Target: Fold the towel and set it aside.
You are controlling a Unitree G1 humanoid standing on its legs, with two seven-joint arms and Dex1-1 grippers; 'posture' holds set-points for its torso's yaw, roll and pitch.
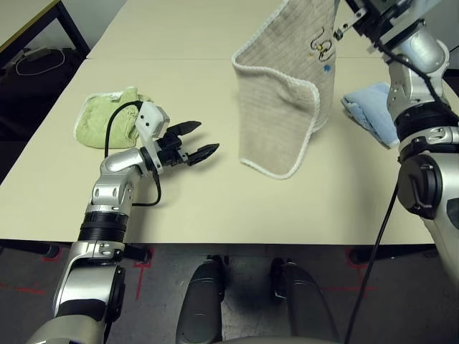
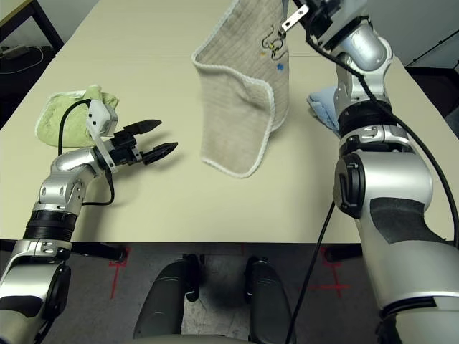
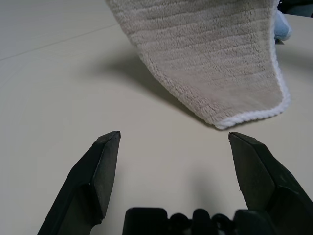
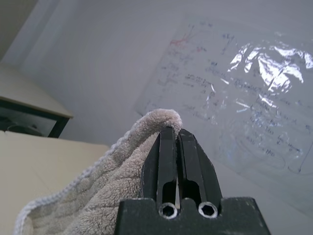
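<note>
Right wrist view shows the right gripper (image 4: 177,131) with its two black fingers pressed together on the beige towel (image 4: 115,188), pinching its fluffy edge between the tips. The cloth drapes away from that pinch, its white stitched edging running along one side. In the eye views the towel hangs from the raised right arm (image 1: 423,93) above the middle of the table (image 1: 193,208), with a curled fold across it and a dark embroidered figure with yellow and blue spots high on its face. Its lower corner hangs down near the tabletop; whether it touches, I cannot tell.

Beside the hanging cloth, on the robot's left, the left gripper (image 1: 208,141) is spread wide, holding nothing, its black fingers pointing toward the towel but apart from it. A shadow falls on the table below the fingers.

Farther out, a light green towel (image 1: 90,123) lies folded on the table behind the left gripper's wrist. A light blue towel (image 1: 374,111) lies on the robot's right, near the right arm. Beyond the table, the right wrist view takes in a pale wall (image 4: 93,73) and a shiny clear sheet (image 4: 210,83) with handwriting visible on it.
</note>
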